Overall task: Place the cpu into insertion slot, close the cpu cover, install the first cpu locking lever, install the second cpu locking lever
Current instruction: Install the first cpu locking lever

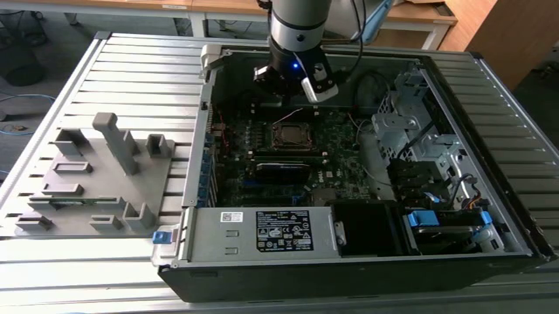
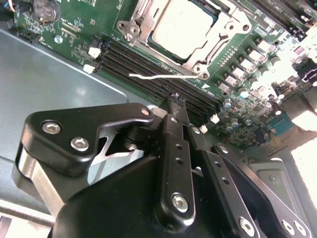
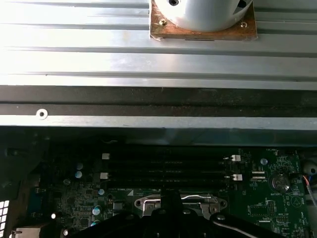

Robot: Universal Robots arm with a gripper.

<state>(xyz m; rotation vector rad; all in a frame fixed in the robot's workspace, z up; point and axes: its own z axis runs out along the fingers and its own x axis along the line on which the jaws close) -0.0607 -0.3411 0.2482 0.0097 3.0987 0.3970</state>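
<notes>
Print first: the silver box [image 1: 218,239] at the near edge of the case [image 1: 349,275] carries a black label [image 1: 284,230] and a small white label [image 1: 232,217], text too fine to make out. The motherboard [image 2: 54,22] has white silkscreen marks in both wrist views. The cpu [image 2: 181,25] sits flat in the insertion slot [image 1: 274,135], pale metal top up, mid-board. The cpu cover [image 2: 166,53] lies down around it, with the chip showing through the window. The chip is square, so no real long axis; its edges run parallel and square to the memory slots [image 2: 133,67]. One thin locking lever [image 2: 158,77] sticks out at an angle over those slots, raised from the socket's corner; it's not hooked. The gripper [image 2: 177,99] has its fingers pressed together with nothing between them. Its tip hangs over the memory slots, near the lever but apart from it, the slots lying between tip and socket. In the exterior view it hovers on the far side of the socket, toward the case's back wall. A grey fixture [image 1: 96,176] sits on the slatted table [image 1: 140,72] at the exterior view's left.
</notes>
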